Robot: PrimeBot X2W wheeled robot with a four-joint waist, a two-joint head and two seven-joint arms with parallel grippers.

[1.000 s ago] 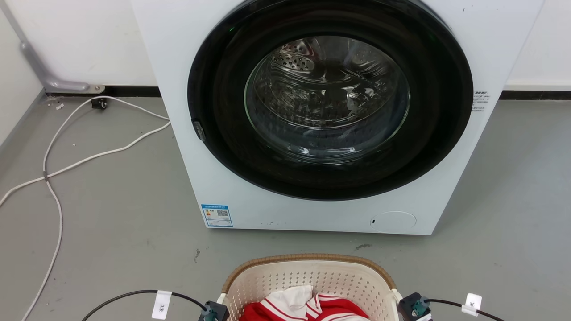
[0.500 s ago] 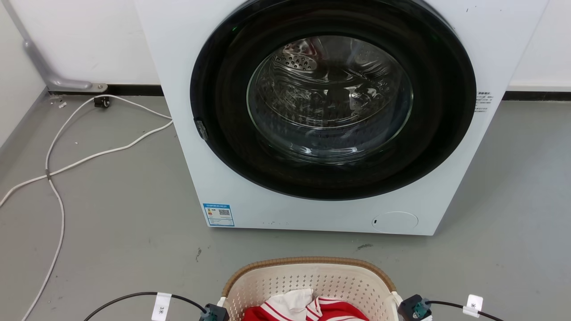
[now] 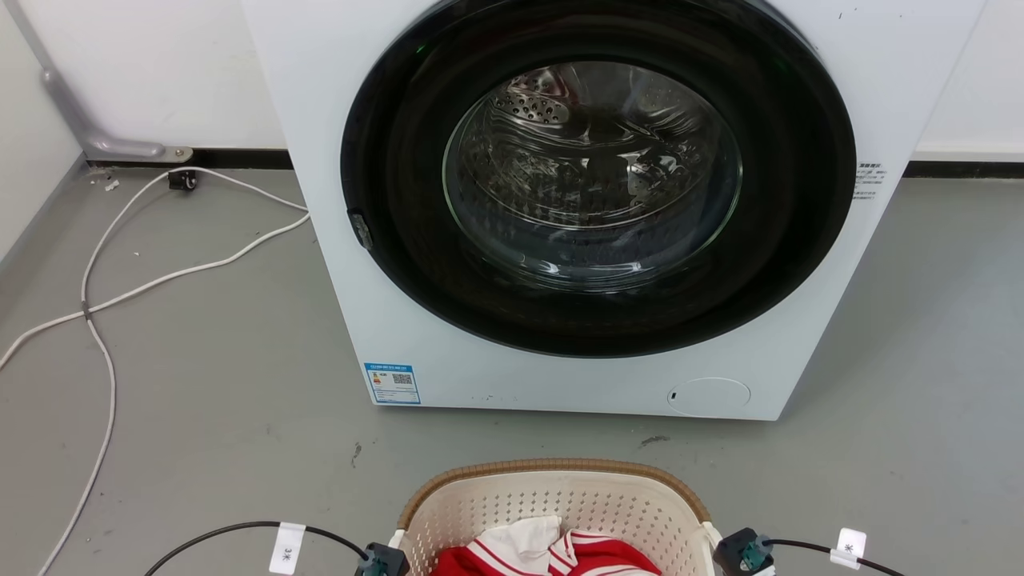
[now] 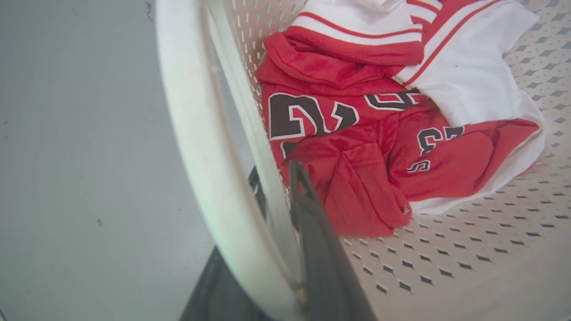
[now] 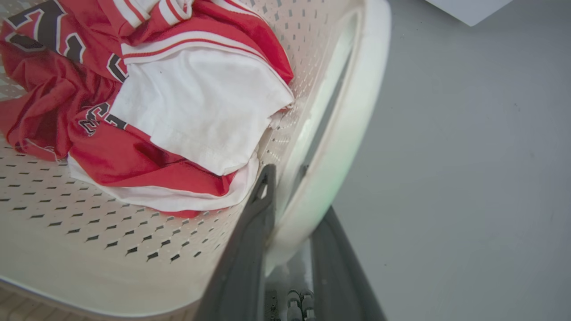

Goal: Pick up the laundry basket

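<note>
Looming washer point(image 3: 592, 176) behind laundry basket point(image 3: 560, 500).

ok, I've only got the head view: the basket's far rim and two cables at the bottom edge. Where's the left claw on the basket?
Observer: In the left wrist view, the left claw straddles a white side handle of the laundry basket, with one finger inside the perforated wall and the other outside, under the handle.
Operator: And the right side?
Observer: Same in the right wrist view. The right claw has the other handle between its two fingers. It's clamped.
</note>
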